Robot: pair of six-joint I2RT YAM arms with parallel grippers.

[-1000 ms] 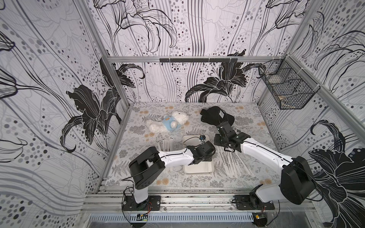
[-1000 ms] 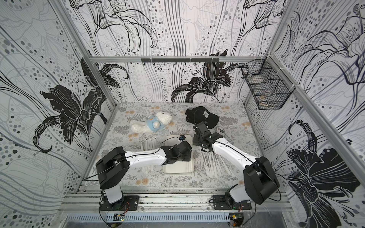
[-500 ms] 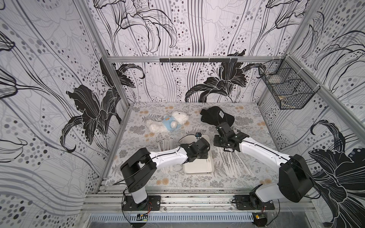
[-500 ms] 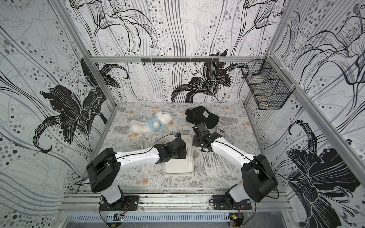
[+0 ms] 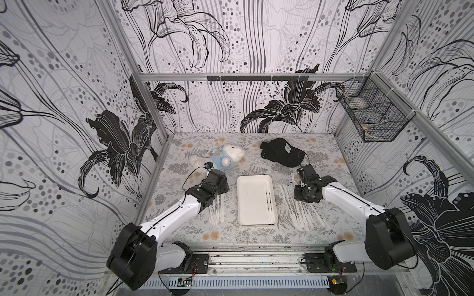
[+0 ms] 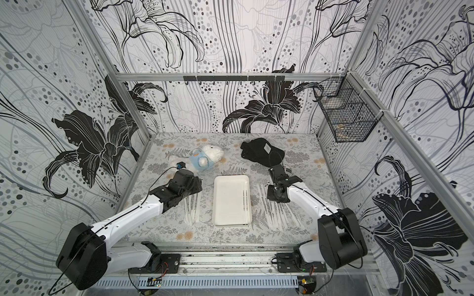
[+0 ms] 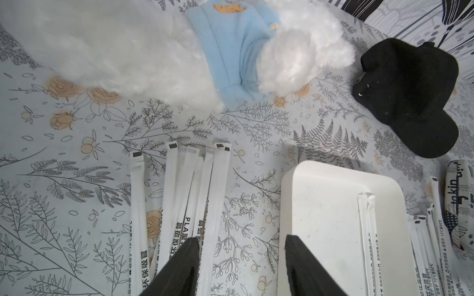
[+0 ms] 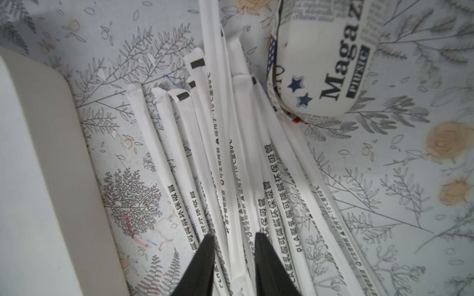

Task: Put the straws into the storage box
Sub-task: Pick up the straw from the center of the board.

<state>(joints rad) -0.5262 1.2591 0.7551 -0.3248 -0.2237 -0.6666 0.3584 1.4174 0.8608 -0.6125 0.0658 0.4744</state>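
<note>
Straws (image 5: 295,210) lie in three places in both top views: a fanned pile on the surface just right of the storage box (image 5: 252,205), a smaller bundle (image 5: 216,212) just left of it, and two straws inside the box along its right wall. The box sits flat at mid-surface, between the two arms. The left jaws stand wide apart and hold nothing; in the left wrist view one finger (image 7: 179,266) hangs over the left bundle and the other over the near edge of the box. The right jaws stand narrowly apart over the right pile, with straws (image 8: 230,153) running through the gap; whether they pinch any cannot be told. A printed fabric pouch (image 8: 320,59) lies against the far end of that pile. A plush toy (image 5: 227,156) and a black cap (image 5: 280,152) lie farther back on the surface.
</note>
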